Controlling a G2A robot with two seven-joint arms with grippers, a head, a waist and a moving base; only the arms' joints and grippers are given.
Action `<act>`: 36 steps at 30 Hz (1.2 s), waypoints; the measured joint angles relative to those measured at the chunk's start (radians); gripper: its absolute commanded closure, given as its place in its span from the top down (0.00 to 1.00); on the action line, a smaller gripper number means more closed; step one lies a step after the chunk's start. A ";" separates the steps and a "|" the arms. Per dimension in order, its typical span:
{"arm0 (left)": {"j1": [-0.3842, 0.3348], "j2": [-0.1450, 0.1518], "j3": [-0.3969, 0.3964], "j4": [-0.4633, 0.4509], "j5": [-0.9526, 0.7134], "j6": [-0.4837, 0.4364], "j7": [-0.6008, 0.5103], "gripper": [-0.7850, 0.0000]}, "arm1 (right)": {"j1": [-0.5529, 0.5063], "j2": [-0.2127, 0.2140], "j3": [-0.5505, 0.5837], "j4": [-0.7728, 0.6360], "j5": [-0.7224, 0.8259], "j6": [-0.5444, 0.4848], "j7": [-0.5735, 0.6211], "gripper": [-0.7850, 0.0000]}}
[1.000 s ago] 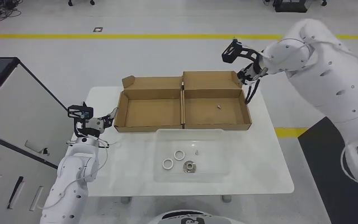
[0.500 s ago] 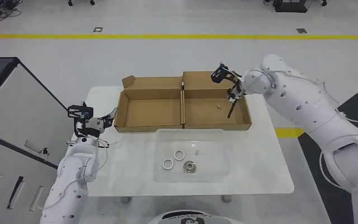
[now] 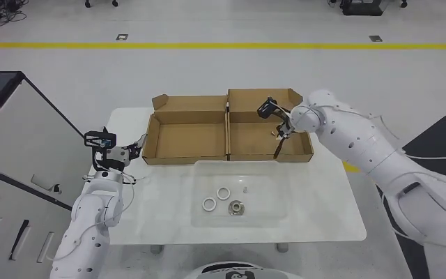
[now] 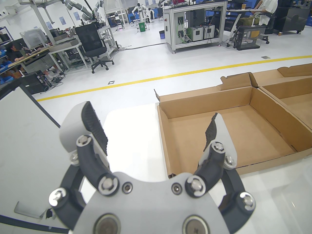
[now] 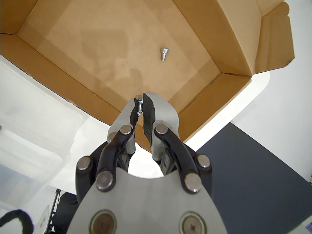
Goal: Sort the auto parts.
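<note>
Two cardboard boxes sit side by side at the far side of the bench (image 3: 160,202), touching. My R hand (image 5: 140,101) is over the near part of the right box (image 3: 251,139), fingers nearly closed w/ a small bolt (image 5: 139,105) pinched at the tips. A 2nd bolt (image 5: 163,54) lies loose on that box's floor, farther in. My L hand (image 4: 153,120) hangs wide open w/ nothing in it, just left of the left box (image 3: 188,139). The clear tray (image 3: 209,171) near the boxes holds a white ring (image 3: 223,193), a 2nd ring (image 3: 209,204) & a round metal part (image 3: 237,208).
</note>
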 measured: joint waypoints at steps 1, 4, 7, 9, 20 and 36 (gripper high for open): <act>0.000 0.000 0.000 0.000 0.000 0.000 0.000 1.00 | -0.001 -0.004 0.000 0.009 0.012 -0.016 0.007 0.00; 0.000 0.000 0.000 0.000 0.000 0.000 0.000 1.00 | -0.001 -0.005 0.000 0.013 0.019 -0.026 0.012 0.00; 0.000 0.000 0.000 0.000 0.000 0.000 0.000 1.00 | -0.001 -0.005 0.000 0.012 0.018 -0.025 0.012 0.00; 0.000 0.000 0.000 0.000 0.000 0.000 0.000 1.00 | -0.001 -0.005 0.000 0.012 0.018 -0.025 0.012 0.00; 0.000 0.000 0.000 0.000 0.000 0.000 0.000 1.00 | -0.018 -0.005 0.029 0.043 0.009 0.030 -0.062 0.00; 0.000 0.000 0.000 0.000 0.000 0.000 0.000 1.00 | 0.016 -0.134 -0.025 0.295 0.036 0.016 -0.109 0.00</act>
